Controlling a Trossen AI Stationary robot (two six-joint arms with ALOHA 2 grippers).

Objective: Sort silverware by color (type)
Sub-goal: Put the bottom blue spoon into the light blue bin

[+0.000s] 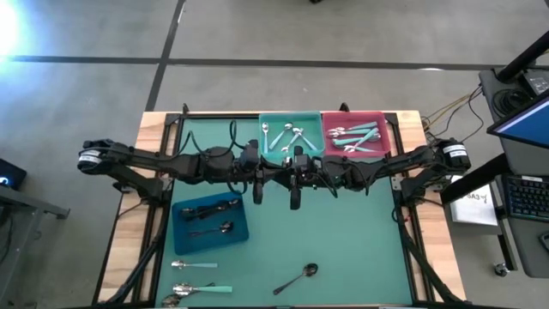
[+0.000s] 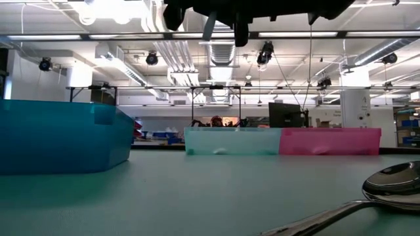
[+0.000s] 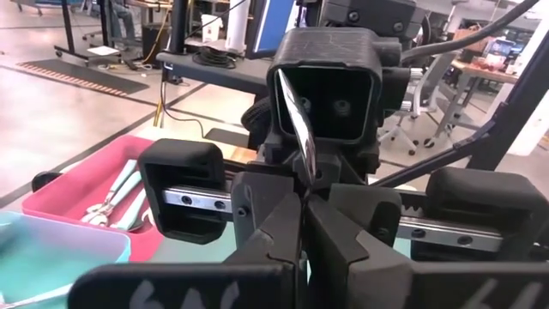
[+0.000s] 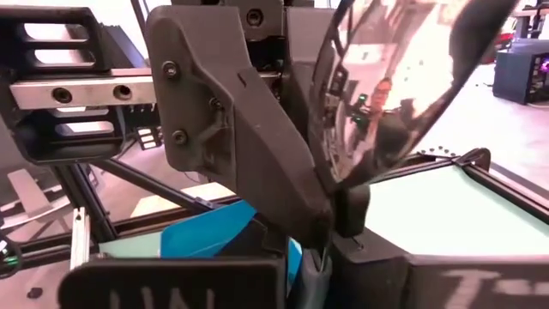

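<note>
1. The left gripper (image 3: 302, 202) and the right gripper (image 4: 330, 232) are seen tip to tip above the middle of the green table mat (image 1: 343, 249).
2. A shiny silver metal spoon (image 4: 403, 86) is held where the tips meet. The left fingers (image 3: 274, 232) are pressed narrow on its thin handle. The right fingers (image 4: 300, 202) are closed at its neck, with the bowl standing up past them.
3. Just beyond the fingers, a pale teal rectangular bin (image 1: 262, 137) holding silver spoons (image 1: 287, 137) is noted. Touching it is a pink rectangular bin (image 1: 388, 137) holding mint-handled forks (image 1: 356, 137).
4. Nearer than the fingers, on the left arm's side, a blue rectangular bin (image 1: 176, 225) holding dark metal spoons (image 1: 210, 209) is noted.
5. Well apart from the fingers, at the near edge, one dark loose spoon (image 1: 298, 279) and a few more loose spoons (image 1: 197, 289) lie on the mat.
</note>
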